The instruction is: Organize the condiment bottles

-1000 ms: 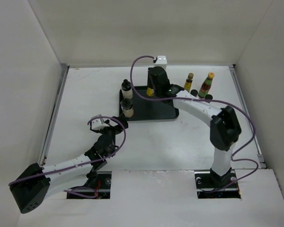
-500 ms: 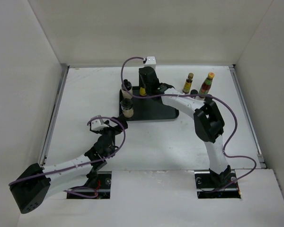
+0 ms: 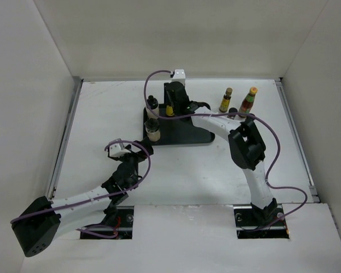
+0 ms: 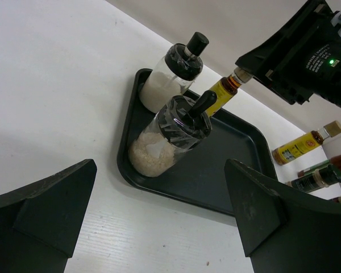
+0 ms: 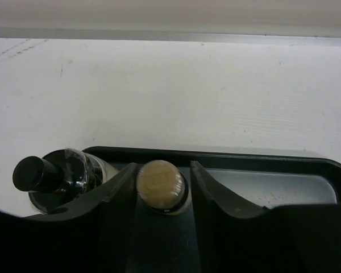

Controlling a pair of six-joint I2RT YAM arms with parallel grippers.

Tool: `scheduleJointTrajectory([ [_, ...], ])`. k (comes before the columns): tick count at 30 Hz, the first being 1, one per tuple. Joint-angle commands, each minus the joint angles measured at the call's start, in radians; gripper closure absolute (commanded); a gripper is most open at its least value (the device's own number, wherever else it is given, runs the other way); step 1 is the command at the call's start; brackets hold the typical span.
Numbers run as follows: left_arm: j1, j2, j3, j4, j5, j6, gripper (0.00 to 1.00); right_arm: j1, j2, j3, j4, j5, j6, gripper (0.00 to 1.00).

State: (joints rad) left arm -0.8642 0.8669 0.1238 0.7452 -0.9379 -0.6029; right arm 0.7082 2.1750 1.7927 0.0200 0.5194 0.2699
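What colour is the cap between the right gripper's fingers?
Tan, cork-like cap; clearest in the right wrist view.

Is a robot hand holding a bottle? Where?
The left gripper is empty. The right gripper straddles the slim yellow bottle near its top; a real grip cannot be told.
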Motion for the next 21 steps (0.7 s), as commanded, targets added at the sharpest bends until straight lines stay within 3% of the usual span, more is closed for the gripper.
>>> scheduleJointTrajectory([
  [1, 0.001, -0.005, -0.006, 0.046, 0.002, -0.011, 0.0, 0.003, -0.033, 0.039, 0.066, -0.01, 0.014, 0.47],
  [10, 0.008, 0.007, -0.003, 0.046, 0.004, -0.012, 0.0, -0.025, -0.286, -0.11, 0.072, -0.078, 0.051, 0.29],
  [16, 0.011, -0.005, -0.006, 0.046, 0.001, -0.012, 0.0, -0.209, -0.464, -0.332, 0.057, -0.03, 0.058, 0.27],
  [21, 0.055, -0.038, -0.016, 0.037, -0.009, -0.009, 0.0, -0.333, -0.439, -0.351, -0.032, 0.031, 0.023, 0.25],
])
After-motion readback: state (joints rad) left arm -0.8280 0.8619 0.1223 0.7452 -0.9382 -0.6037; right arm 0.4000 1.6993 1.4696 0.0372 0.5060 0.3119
